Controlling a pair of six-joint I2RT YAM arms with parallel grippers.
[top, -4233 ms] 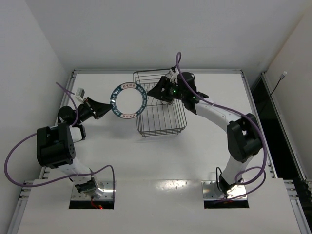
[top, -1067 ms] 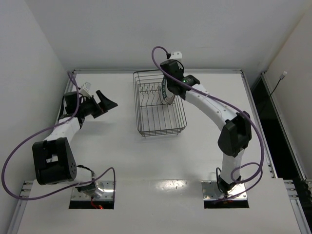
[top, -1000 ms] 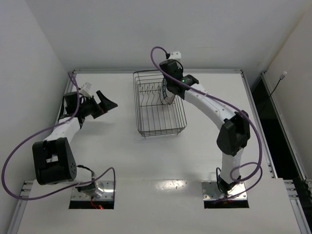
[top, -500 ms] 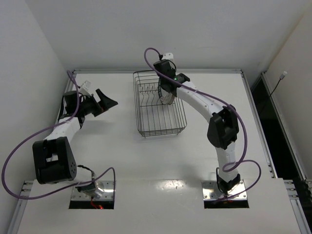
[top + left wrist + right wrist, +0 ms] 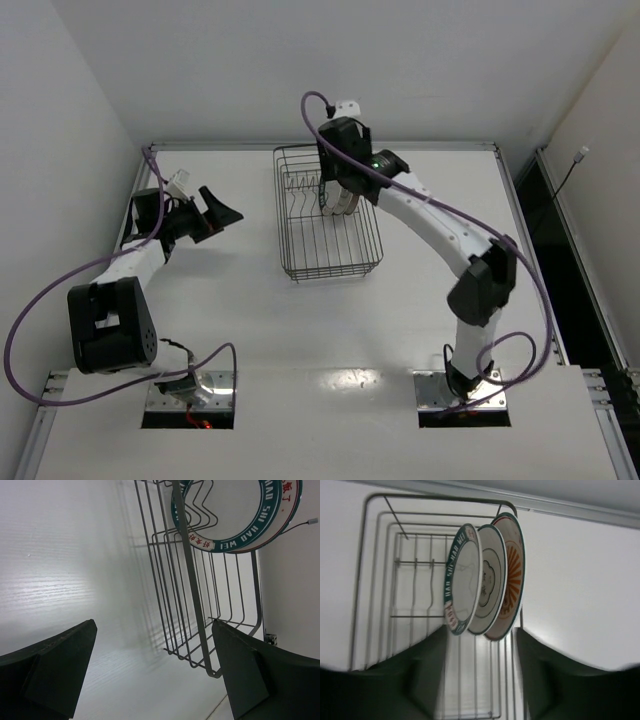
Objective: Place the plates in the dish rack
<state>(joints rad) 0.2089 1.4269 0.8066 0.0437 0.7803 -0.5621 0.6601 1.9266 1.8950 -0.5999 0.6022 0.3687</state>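
Three plates stand on edge side by side at the far end of the dish rack: the teal-rimmed plate, the grey-marked plate and the orange-centred plate. My right gripper hangs open just above them, one finger on each side of the stack, touching none. From overhead it covers most of the plates in the dish rack. My left gripper is open and empty, left of the rack. Its wrist view shows the rack and the teal-rimmed plate.
The rack sits at the table's far middle, close to the back wall. A raised rim runs along the table's back edge. White walls close in at the left and behind.
My right gripper has opened and let go of the teal-rimmed plate, which now stands in the rack beside the other two. The right wrist has shifted slightly. The left arm has lowered slightly and its gripper has opened.
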